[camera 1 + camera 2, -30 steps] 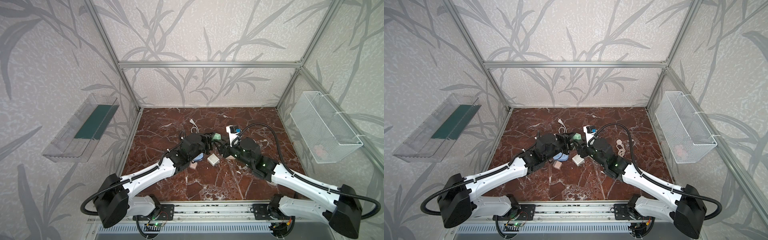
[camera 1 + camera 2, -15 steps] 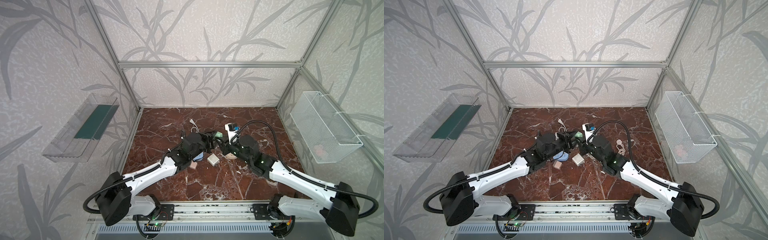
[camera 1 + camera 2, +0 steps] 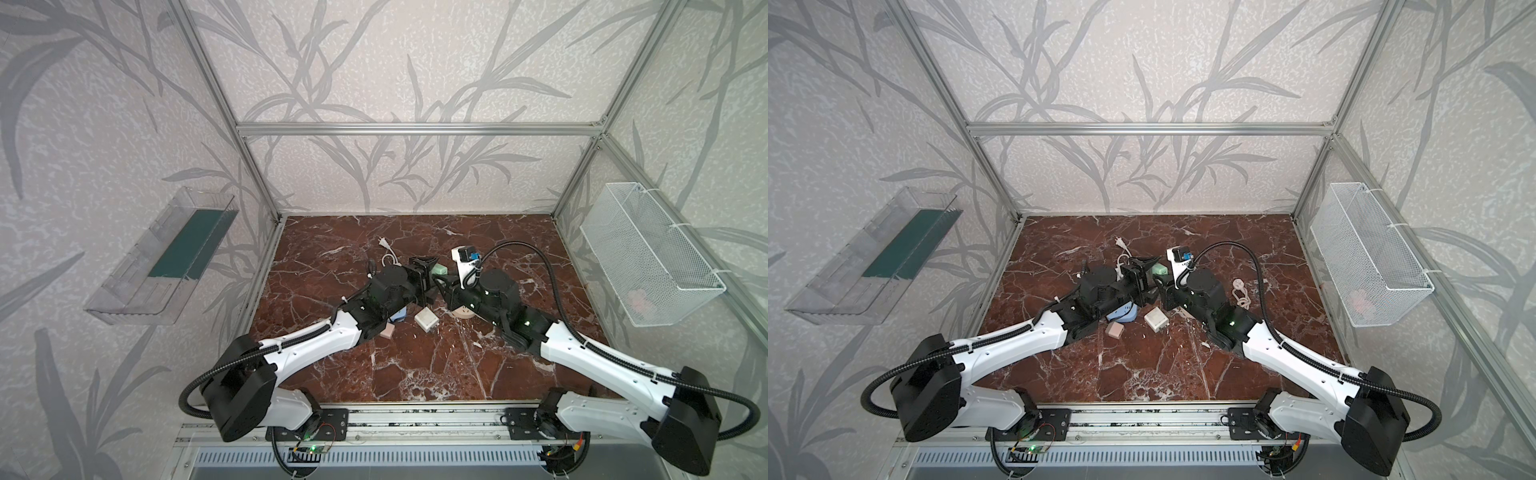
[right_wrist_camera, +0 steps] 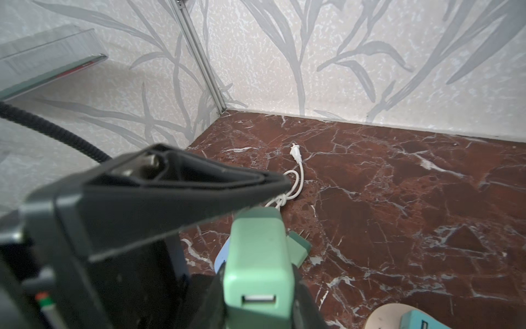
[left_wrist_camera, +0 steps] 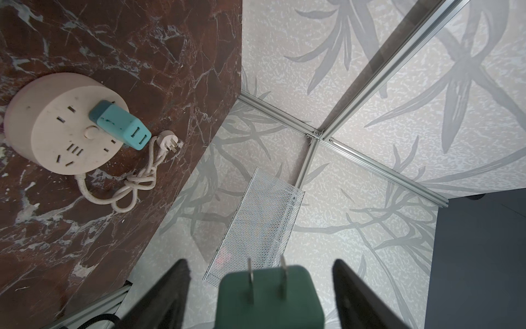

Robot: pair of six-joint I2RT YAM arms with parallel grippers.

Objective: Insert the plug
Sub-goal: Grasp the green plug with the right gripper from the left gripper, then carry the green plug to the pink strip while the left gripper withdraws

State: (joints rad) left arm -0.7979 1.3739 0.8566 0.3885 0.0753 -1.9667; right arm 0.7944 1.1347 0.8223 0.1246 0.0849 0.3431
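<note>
- Two grippers; two green plugs, one held and one on the table; one round strip [image 5: 57, 125] with one teal charger [image 5: 119, 125] in it; one white cube [image 3: 427, 319]; one pink cube [image 3: 387, 331]; two cords, a knotted cord [image 5: 133, 182] and a loose cord [image 4: 296, 171]; one basket [image 3: 648, 257]; one shelf [image 3: 166, 257].
- A blue thing [image 3: 1121, 313] lies half under the left arm, and I cannot tell what it is. In the right wrist view the green plug on the table, with its two prongs, shows just beside the held plug's pale body.
- The held plug is off the table at mid frame in both top views, between the grippers.
- The left gripper [image 5: 260, 265] stands wide, with a finger on each side of the plug and a gap on both sides.
- The right gripper [image 4: 259, 299] is narrow and clamps the plug's USB end.
- The plug's long axis runs up from the bottom edge of the right wrist frame, with the USB port facing that camera. In the left wrist view the prongs point up the frame toward the basket.
</note>
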